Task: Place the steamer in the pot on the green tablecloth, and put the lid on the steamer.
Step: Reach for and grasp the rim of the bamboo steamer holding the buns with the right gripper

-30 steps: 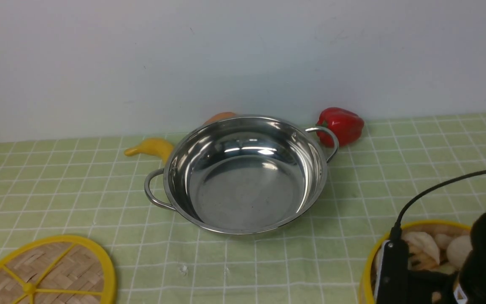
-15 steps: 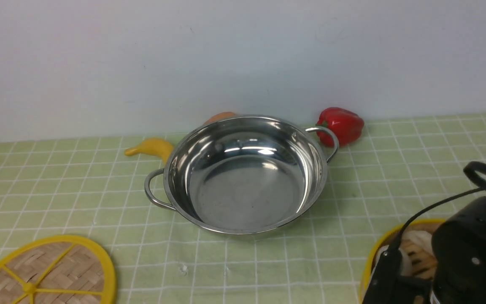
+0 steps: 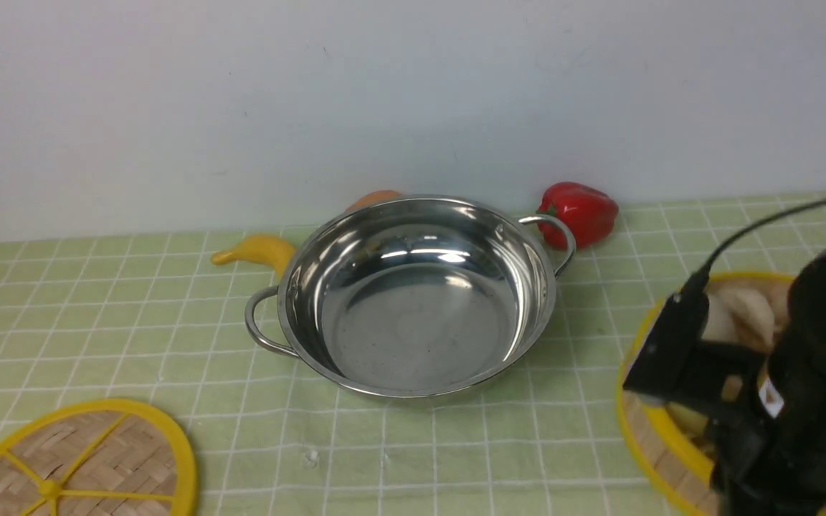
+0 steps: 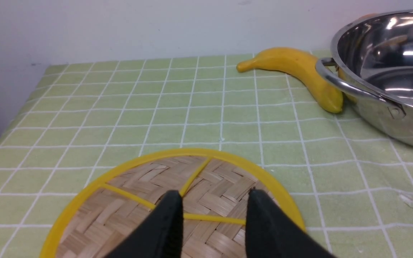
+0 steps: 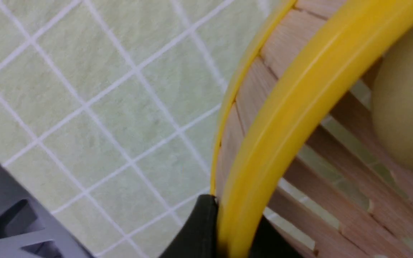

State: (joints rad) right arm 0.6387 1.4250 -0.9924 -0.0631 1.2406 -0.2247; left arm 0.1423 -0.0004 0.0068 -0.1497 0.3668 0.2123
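Over at the right edge of the green tablecloth (image 3: 97, 308), reaching in low with the right arm (image 3: 814, 373), black wrist slanting down and leftward across the steamer (image 3: 639, 423). Pinching the steamer's yellow rim between the narrowed jaws of the right gripper (image 5: 228, 233), one finger (image 5: 199, 233) outside the bamboo wall, the other inside above the slatted floor. Holding pale toy buns (image 5: 407, 107) inside the basket. Sitting well to the right of the steel pot (image 3: 413, 322), not touching it. On the robot's left, hanging the left gripper (image 4: 213, 211) above the lid (image 4: 127, 190), jaws partly apart, gripping nothing, pointing forward, short of the hub. Flanking the pot with a banana (image 3: 259, 251) just beside its left handle and a red bell pepper (image 3: 581, 211) behind its right one.
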